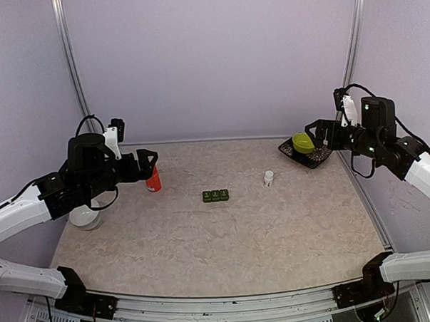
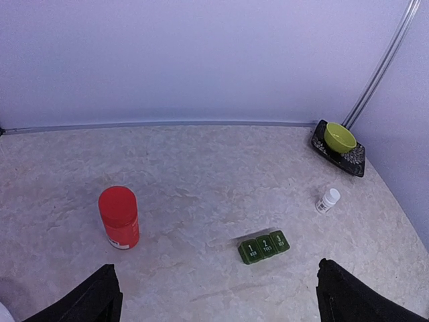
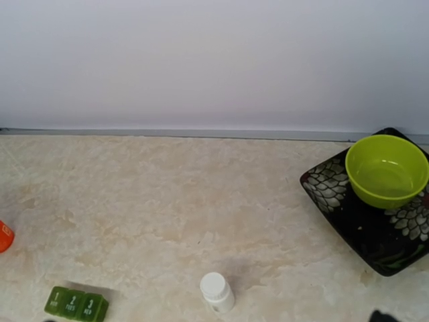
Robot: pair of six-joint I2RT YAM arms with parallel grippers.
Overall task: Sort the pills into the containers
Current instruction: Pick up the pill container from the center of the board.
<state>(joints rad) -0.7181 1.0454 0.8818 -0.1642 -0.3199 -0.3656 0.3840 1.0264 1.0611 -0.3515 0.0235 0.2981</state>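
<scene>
Plain lilac walls [image 1: 211, 61], metal corner posts [image 1: 66, 53] — beige marbled tabletop [image 1: 219, 246]

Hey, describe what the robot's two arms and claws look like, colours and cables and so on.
The left arm and right arm each have white link shells, black joints, looping black cables and a white wrist piece. The left claw and right claw are black. Small green lights glow on the right arm.
</scene>
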